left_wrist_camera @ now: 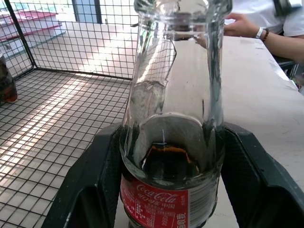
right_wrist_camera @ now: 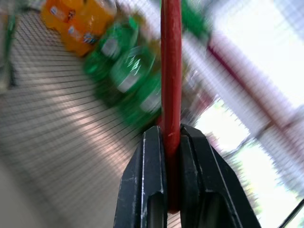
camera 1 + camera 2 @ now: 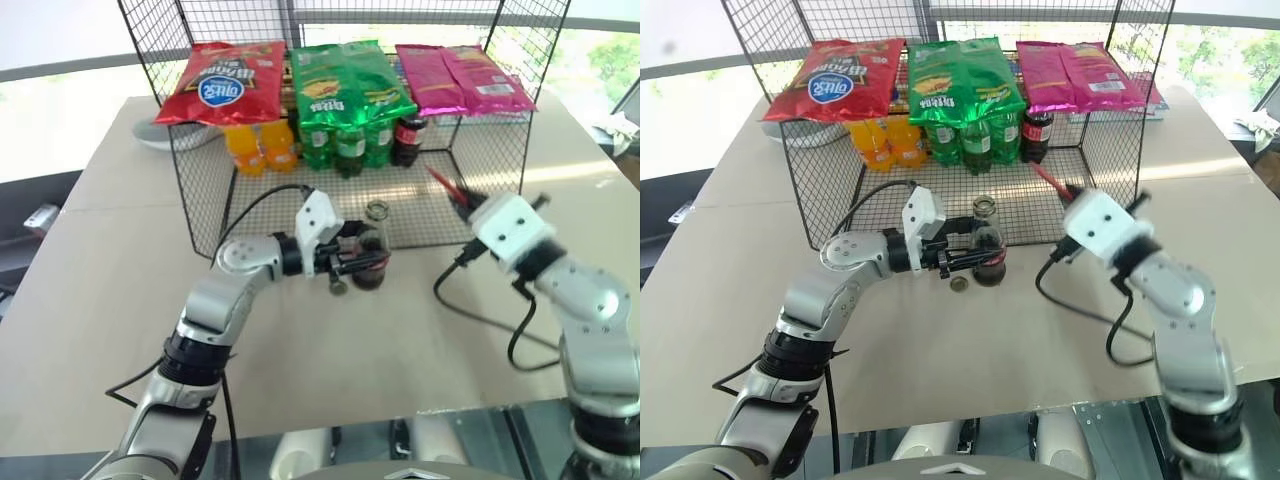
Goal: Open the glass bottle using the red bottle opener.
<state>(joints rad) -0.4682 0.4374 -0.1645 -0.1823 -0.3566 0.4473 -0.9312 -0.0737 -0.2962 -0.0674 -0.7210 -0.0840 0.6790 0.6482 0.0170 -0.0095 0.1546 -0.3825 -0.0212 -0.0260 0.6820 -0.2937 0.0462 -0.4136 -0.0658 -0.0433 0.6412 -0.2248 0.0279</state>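
Fingers (image 1: pixel 95 190) clasp the glass bottle (image 1: pixel 171 142) on the beige table (image 3: pixel 400 340).

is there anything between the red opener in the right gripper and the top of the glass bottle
Nothing visible stands between them. The glass bottle stands upright, held in the left gripper; the red bottle opener, clamped in the right gripper, is off to its right over open wire mesh. The bottle's mouth already looks uncapped.
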